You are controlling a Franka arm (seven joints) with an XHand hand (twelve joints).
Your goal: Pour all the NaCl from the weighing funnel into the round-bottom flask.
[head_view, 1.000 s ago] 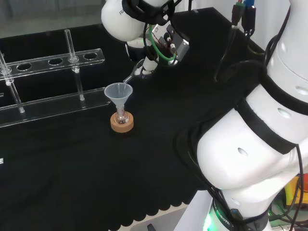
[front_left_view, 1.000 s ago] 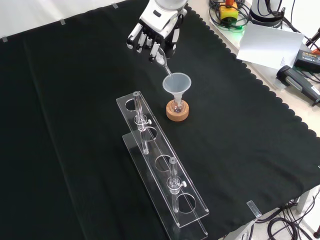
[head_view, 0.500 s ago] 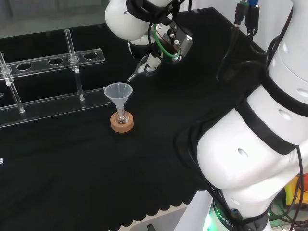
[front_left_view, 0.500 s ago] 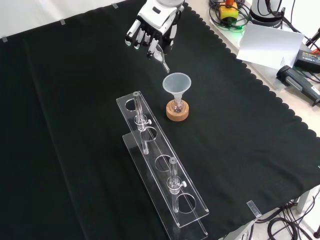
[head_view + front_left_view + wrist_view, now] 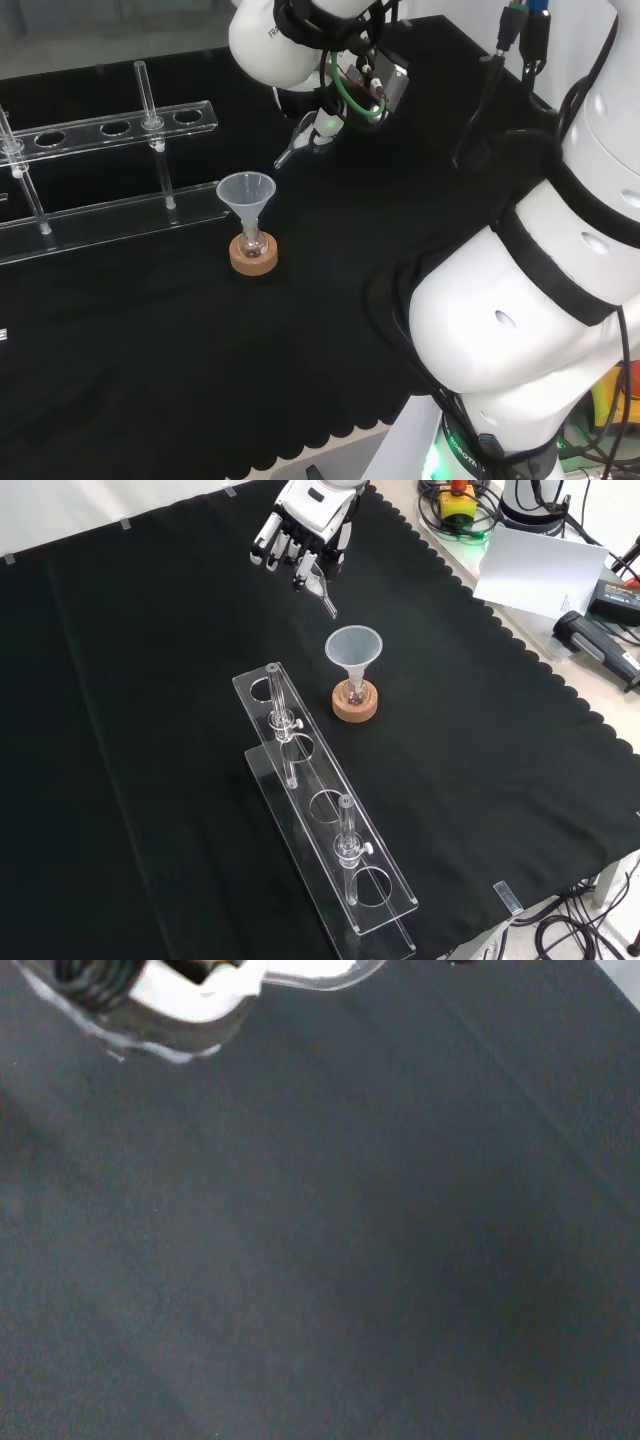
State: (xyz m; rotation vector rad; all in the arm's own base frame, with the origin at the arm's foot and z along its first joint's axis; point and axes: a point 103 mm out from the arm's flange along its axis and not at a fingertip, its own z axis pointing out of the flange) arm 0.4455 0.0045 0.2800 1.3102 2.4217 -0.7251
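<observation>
Fingers of the hand (image 5: 300, 535) curl around the weighing funnel (image 5: 322, 592), whose long axis slants down with its spout tip aimed toward the plastic funnel (image 5: 353, 648). In the front view that tip hangs up and left of the funnel's rim, apart from it; in the head view it sits to the right of the rim and higher. The plastic funnel stands in the round-bottom flask (image 5: 354, 692) on its cork ring (image 5: 355, 706). Judging from this, any further pouring needs the spout brought over the funnel's mouth first.
</observation>
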